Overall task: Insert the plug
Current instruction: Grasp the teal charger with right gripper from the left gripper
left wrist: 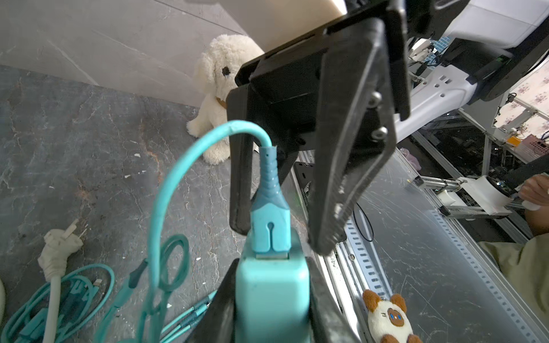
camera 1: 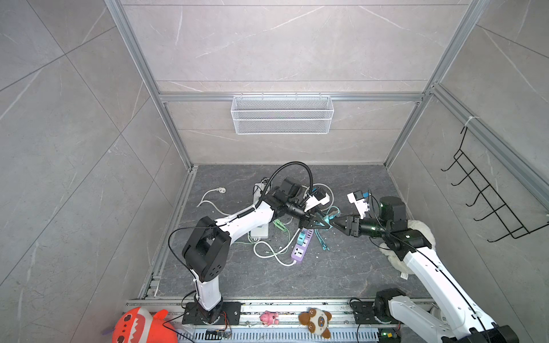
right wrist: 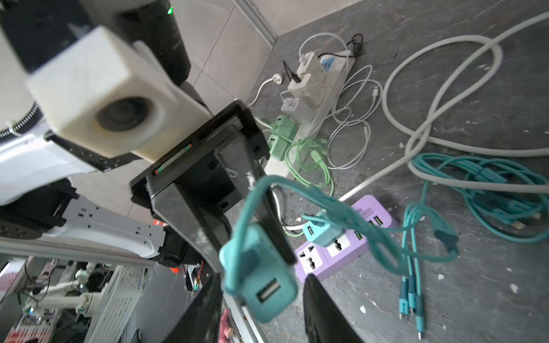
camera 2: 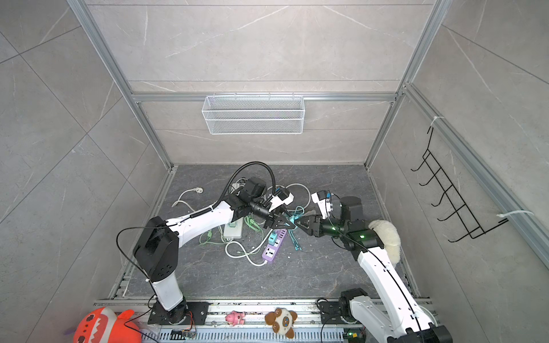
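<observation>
Starting at the bottom edge of both top views: front rail (camera 1: 291, 307) with an orange plush (camera 1: 139, 326), nothing to do with the job. Next comes bare dark floor (camera 1: 341, 276) at lower right, where most of the free room is. Mid-frame, a purple power strip (camera 1: 301, 248) lies flat, with a green cord (camera 1: 279, 227) bunched to its left. Just above the strip the two claws meet nose to nose, off the floor.

There the left gripper (left wrist: 273, 267) is clamped on the teal charger (left wrist: 273, 294), squeezing its side walls. That leaves the port face uncovered and turned toward the other arm. The USB plug (left wrist: 270, 228) sits in that port, centre of the left wrist view. A thin metal sliver shows at the joint, so I'd call it in or nearly in, maybe needing one last push. The right gripper (left wrist: 282, 236) straddles the plug with jaws apart. One finger (left wrist: 239, 184) is just beside the plug shell and the other is well clear, so it grips nothing that I can see.

The teal cable (left wrist: 160, 202) arcs off the plug's back and drops in a loop close past that near finger, a snag risk on backing out. A straight retreat toward lower right looks clear. Farther back are a white power strip (right wrist: 315, 86) loaded with chargers and a white plush dog (left wrist: 219, 98) by the wall. A wire basket (camera 1: 282, 114) hangs upper middle, out of the way.
</observation>
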